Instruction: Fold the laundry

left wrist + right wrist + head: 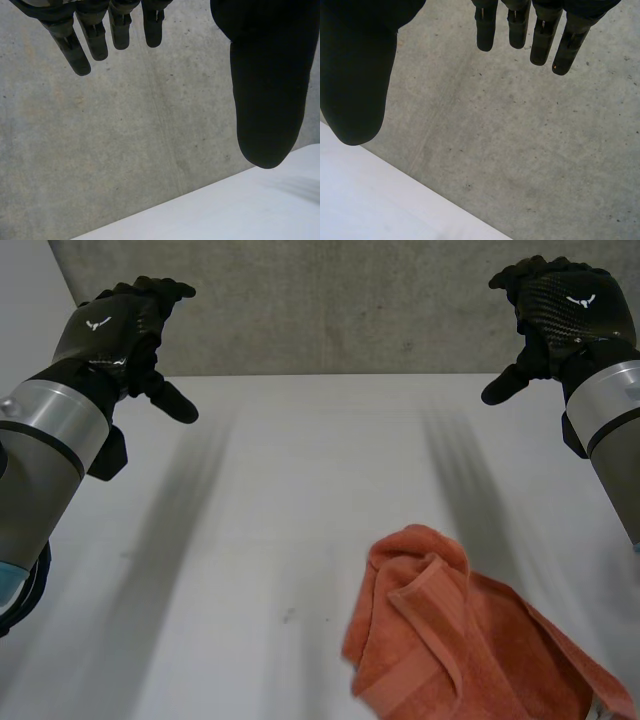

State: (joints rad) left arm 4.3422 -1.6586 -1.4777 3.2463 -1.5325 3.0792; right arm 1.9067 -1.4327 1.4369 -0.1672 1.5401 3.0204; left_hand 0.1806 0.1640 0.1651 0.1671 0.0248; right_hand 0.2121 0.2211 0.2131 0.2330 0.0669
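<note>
An orange towel (pixel 455 640) lies crumpled on the white table (pixel 300 500) at the near right, partly folded over itself. My left hand (pixel 125 325) hangs high above the table's far left, open, its thumb pointing inward. My right hand (pixel 560 310) hangs high at the far right, open too, well apart from the towel. In the left wrist view the straight fingers (pixel 85 40) and thumb (pixel 267 100) hold nothing. The right wrist view has the fingers (pixel 540 35) and thumb (pixel 357 90) spread and empty as well.
A grey concrete wall (pixel 340 300) stands behind the table's far edge. The table edge (pixel 240 200) runs below the left thumb and the table edge (pixel 380 200) below the right thumb. A small dark speck (pixel 287 617) marks the table left of the towel.
</note>
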